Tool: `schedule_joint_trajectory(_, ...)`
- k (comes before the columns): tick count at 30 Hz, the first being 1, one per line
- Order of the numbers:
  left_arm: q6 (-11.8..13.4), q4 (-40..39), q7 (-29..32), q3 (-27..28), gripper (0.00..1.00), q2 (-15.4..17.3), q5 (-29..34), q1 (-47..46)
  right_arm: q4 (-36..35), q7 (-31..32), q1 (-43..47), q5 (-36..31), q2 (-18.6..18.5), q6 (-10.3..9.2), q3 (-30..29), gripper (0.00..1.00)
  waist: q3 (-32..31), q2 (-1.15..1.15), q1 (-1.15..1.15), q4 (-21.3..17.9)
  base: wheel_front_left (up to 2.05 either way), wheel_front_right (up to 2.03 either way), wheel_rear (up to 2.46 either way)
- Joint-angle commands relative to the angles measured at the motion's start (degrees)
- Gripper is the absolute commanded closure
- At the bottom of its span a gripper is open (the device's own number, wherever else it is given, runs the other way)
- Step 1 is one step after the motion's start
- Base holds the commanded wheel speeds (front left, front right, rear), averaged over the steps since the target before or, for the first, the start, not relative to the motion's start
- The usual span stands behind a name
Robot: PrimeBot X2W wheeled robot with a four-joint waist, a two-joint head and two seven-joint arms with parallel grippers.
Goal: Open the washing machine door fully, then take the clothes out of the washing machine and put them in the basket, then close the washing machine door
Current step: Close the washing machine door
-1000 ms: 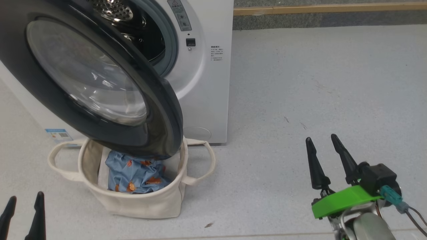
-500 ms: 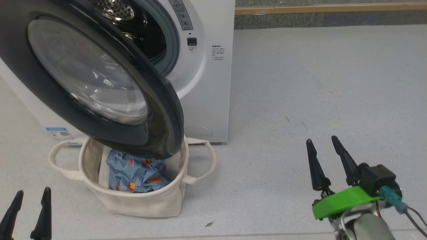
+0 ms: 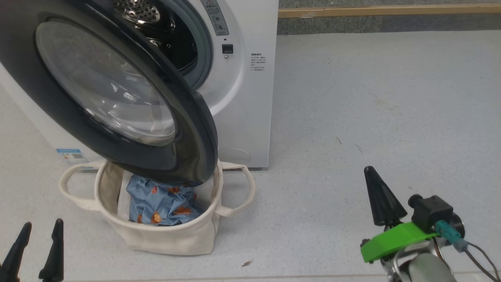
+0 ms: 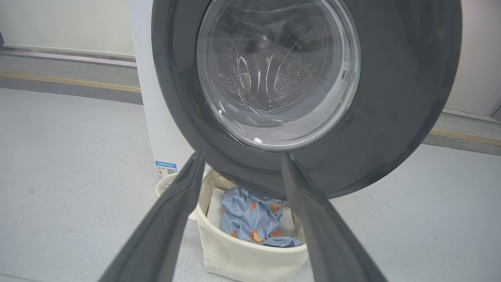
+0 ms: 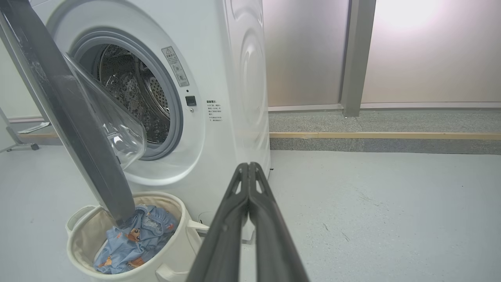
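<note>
While the head camera is drifting a touch, so the whole scene is sliding slightly sideways, the one real change is happening at the right jaws: a second ago they were standing apart above the pale grey speckled floor (image 3: 372, 98), and now they are pressing together into a single dark point, holding nothing. The left jaws are staying spread wide and empty at the lower left, creeping a little further into the head view; in the left wrist view they are framing the lower rim of the large round door with its glossy black ring and bulging clear window (image 3: 105, 90). That door is hanging wide open from the big white front-loading washing machine (image 3: 242, 105), just as before. The blue bear-printed clothes (image 3: 162, 201) are lying bunched inside the round cream canvas basket (image 3: 156, 239), which is sitting on the floor against the washer's front, under the door's lower edge. What is showing of the perforated steel drum (image 5: 129, 98) is looking bare. I am judging the unloading done and the door-closing step beginning; the pinched right jaws are probably readying as a blunt pusher. Whether the door rim is touching the fabric, I cannot tell, so the swing may be brushing it.
</note>
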Motion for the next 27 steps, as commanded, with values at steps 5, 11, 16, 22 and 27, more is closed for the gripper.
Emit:
schedule_joint_trajectory(5,-0.32,-1.96,-0.69,1.76,0.0,2.13,-0.9,-3.63,-4.03,-0.71,-3.89,2.03,-0.27,0.06,2.65,1.0,-0.02,0.0,0.0,1.04,0.0,0.0,0.0)
schedule_joint_trajectory(11,-0.32,-0.96,-0.69,-1.47,0.0,1.32,-0.93,-5.96,-5.44,-0.71,-8.88,3.74,-0.23,0.06,6.32,1.0,0.38,0.0,0.0,4.82,0.0,0.0,0.0)
schedule_joint_trajectory(16,-0.32,-0.13,-0.69,-4.65,0.0,-0.71,0.08,-10.95,-4.79,-0.71,-14.45,5.1,0.08,0.06,10.75,1.0,0.9,0.0,0.0,9.98,0.0,0.0,0.0)
schedule_joint_trajectory(22,-0.33,2.31,-0.69,-9.89,0.0,-3.69,1.09,-16.54,-1.34,-0.71,-20.57,7.27,0.58,0.06,15.99,1.0,1.91,0.0,0.0,16.66,0.0,0.0,0.0)
schedule_joint_trajectory(27,-0.33,4.45,-0.69,-13.91,0.0,-6.09,1.43,-20.29,4.85,-0.71,-24.13,8.02,0.85,0.06,19.6,1.0,2.94,0.0,0.0,21.59,0.0,0.0,0.0)
